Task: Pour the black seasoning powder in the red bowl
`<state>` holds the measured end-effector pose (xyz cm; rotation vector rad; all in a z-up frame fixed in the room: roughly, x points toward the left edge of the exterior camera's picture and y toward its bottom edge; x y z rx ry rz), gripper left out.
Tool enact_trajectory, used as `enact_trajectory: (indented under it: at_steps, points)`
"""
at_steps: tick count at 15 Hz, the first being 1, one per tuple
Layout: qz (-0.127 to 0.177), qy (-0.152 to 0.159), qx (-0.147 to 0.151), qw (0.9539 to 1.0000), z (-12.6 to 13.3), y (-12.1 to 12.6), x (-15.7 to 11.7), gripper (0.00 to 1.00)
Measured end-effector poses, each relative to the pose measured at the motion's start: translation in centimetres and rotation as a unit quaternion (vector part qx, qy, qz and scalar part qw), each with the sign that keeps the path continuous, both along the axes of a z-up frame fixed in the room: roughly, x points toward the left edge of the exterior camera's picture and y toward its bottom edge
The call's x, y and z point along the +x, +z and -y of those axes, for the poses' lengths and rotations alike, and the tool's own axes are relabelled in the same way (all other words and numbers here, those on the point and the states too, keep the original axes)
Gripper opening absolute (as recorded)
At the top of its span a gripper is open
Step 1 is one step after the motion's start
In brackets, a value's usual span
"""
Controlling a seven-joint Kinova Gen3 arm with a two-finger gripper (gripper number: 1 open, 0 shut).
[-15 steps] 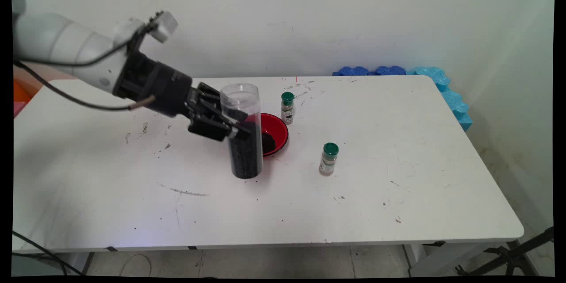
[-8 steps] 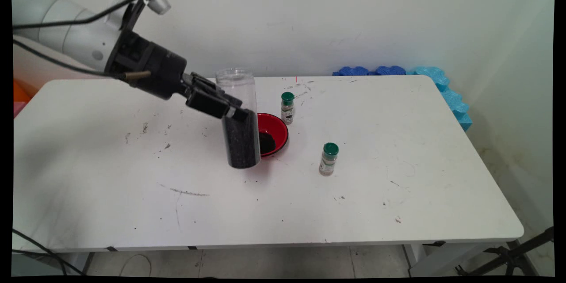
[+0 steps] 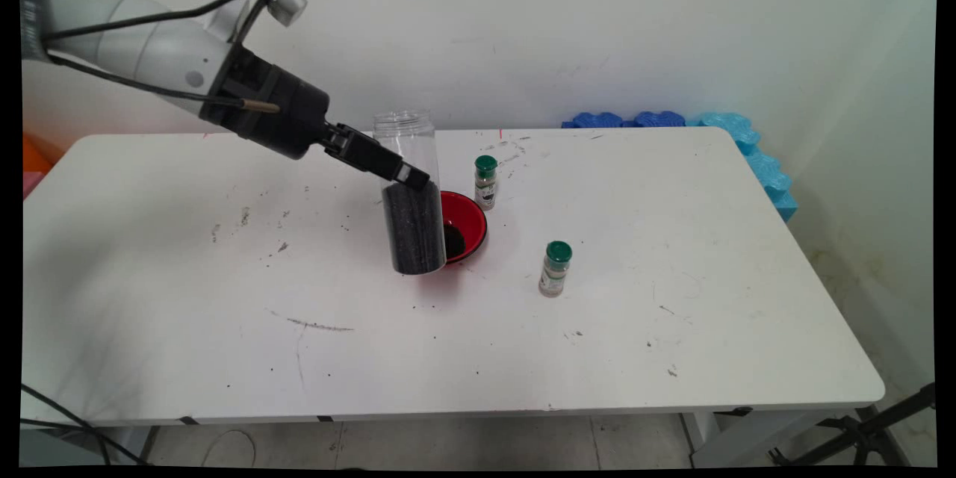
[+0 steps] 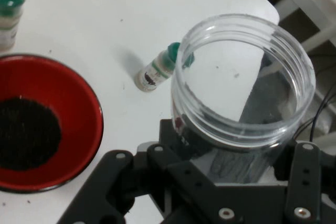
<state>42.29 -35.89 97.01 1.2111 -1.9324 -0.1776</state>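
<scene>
You see the clear jar (image 3: 409, 194) held nearly upright, long axis slightly tilted, open mouth up. Black granules fill its lower half. The fingers (image 3: 415, 179) are clamped on its middle, lifted off the surface (image 3: 672, 254), just left of the red bowl (image 3: 467, 220), overlapping its rim. Two green-capped bottles (image 3: 485, 182) (image 3: 555, 269) stand right of the bowl.

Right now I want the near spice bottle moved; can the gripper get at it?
Probably not yet: the gripper is shut on the jar. The near spice bottle itself stands clear on the table.
</scene>
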Motion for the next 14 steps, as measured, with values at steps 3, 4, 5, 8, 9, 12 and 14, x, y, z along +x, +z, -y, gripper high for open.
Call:
enact_trajectory:
  at_steps: [3,4,5,8,9,12,14]
  points:
    - [-0.01,0.037,0.042,0.9983,0.6,-0.9,-0.3,0.0]
    - [-0.014,0.049,0.056,0.9972,0.7,-1.2,-0.4,0.0]
    - [-0.018,0.056,0.064,0.9962,0.8,-1.4,-0.5,0.0]
    - [-0.04,0.092,0.113,0.9886,1.2,-2.4,-0.7,0.0]
    - [-0.048,0.103,0.129,0.9851,1.3,-2.7,-0.8,0.0]
    - [-0.077,0.143,0.18,0.9701,1.6,-3.6,-1.1,0.0]
    - [-0.094,0.167,0.208,0.9593,1.8,-3.9,-1.3,0.0]
